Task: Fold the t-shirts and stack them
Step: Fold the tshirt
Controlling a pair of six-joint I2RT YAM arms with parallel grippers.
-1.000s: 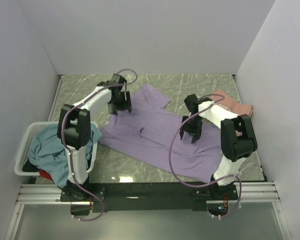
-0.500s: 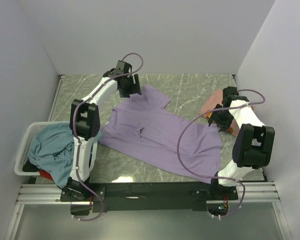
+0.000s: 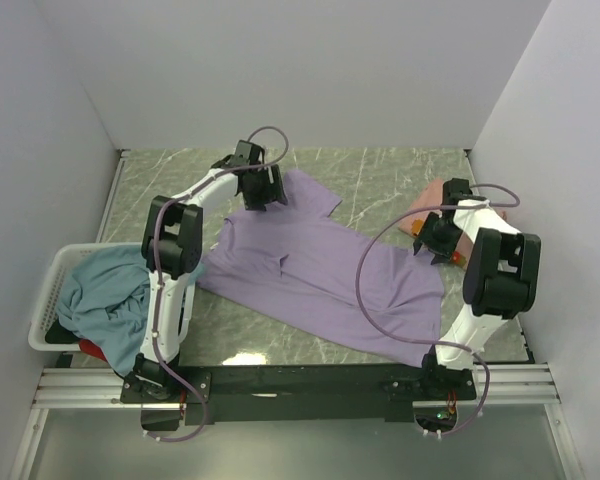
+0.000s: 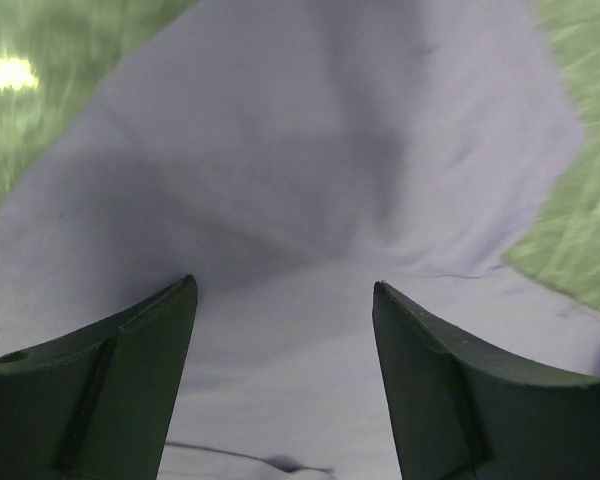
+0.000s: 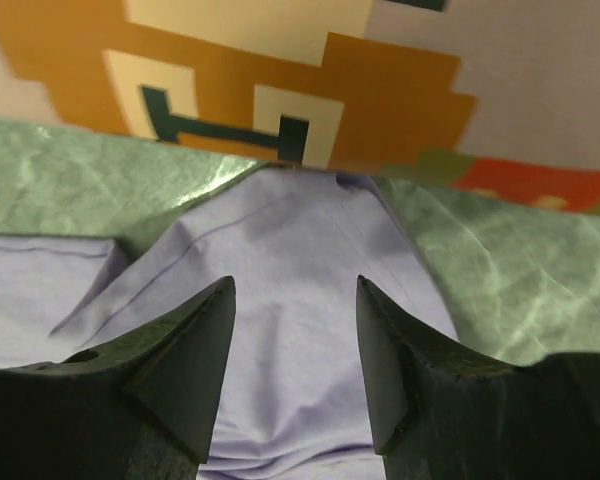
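Teal t-shirt (image 3: 95,290) sits heaped in the basket (image 3: 48,290) far left; the lavender t-shirt (image 3: 310,270) lies spread mid-table. Over its far sleeve hangs the left gripper (image 3: 263,195), over its right-hand corner the right gripper (image 3: 432,243), both with jaws apart and empty. Closing there, the right one might also snag the pink t-shirt (image 3: 427,203) just beside it.

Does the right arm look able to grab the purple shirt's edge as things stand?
Probably yes: the right gripper hangs open over the purple shirt at its edge, with nothing lying on the cloth there.
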